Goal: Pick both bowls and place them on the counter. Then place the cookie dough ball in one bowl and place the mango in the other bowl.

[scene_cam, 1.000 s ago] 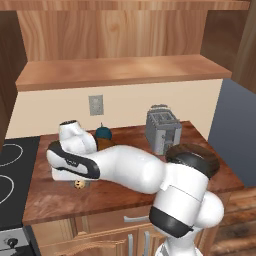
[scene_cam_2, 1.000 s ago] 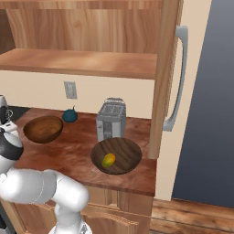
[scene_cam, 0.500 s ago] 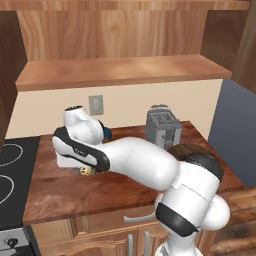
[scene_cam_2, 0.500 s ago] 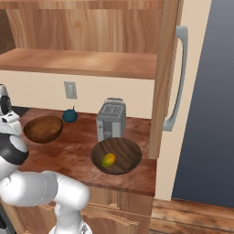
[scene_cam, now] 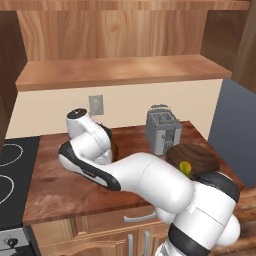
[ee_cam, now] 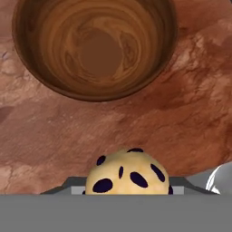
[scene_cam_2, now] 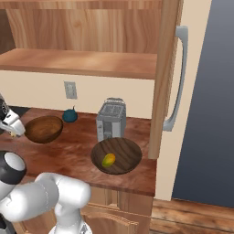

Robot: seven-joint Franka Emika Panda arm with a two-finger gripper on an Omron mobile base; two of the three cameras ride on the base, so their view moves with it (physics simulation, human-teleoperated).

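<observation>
hand view: gripper [ee_cam: 128, 190] pinching the cookie dough ball [ee_cam: 128, 176] above mottled reddish-brown counter [ee_cam: 190, 113].

Cream wall [scene_cam_2: 36, 89] behind the counter, fitted with a grey outlet plate [scene_cam_2: 70, 90]. Pale wooden shelf [scene_cam: 120, 72] above, panelled wood backing [scene_cam: 110, 35] over it. Black stovetop [scene_cam: 12, 172] at the left edge. Tall wooden side panel [scene_cam_2: 162, 77] with a grey handle [scene_cam_2: 178, 77]. Dark blue-grey wall [scene_cam_2: 210, 100] beyond; wooden plank floor [scene_cam_2: 192, 219] below.
</observation>
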